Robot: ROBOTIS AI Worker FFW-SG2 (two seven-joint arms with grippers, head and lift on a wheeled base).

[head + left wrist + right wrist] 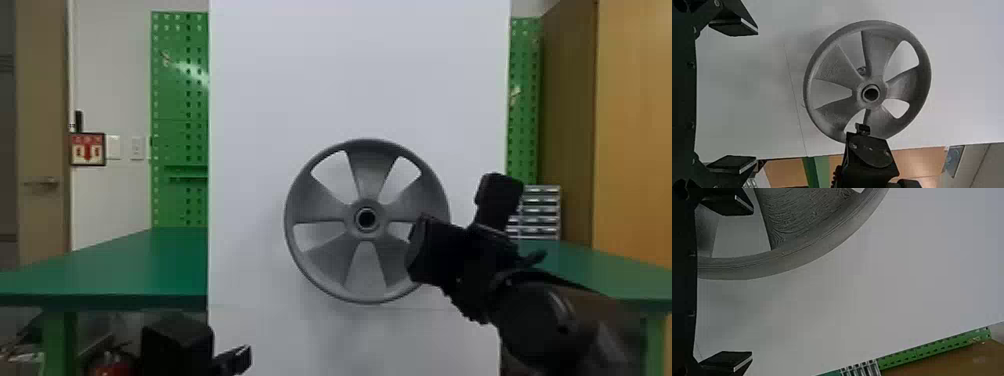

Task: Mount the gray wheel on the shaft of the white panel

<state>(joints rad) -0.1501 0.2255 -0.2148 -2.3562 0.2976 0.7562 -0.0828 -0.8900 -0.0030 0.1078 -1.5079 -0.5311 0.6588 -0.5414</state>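
Wheel [324, 259] upright before the white panel [350, 75], we hold our right pincer [457, 217] spread near its rim, one finger overlapping it from our head. Our left pincer [215, 342] is spread too, low and apart. We cannot tell whether the shaft sits in the hub [353, 227].

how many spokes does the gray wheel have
5 spokes, in the head view: top, left, right, lower left and lower right, whose outer end is partly behind the right tool. None seems fully hidden.
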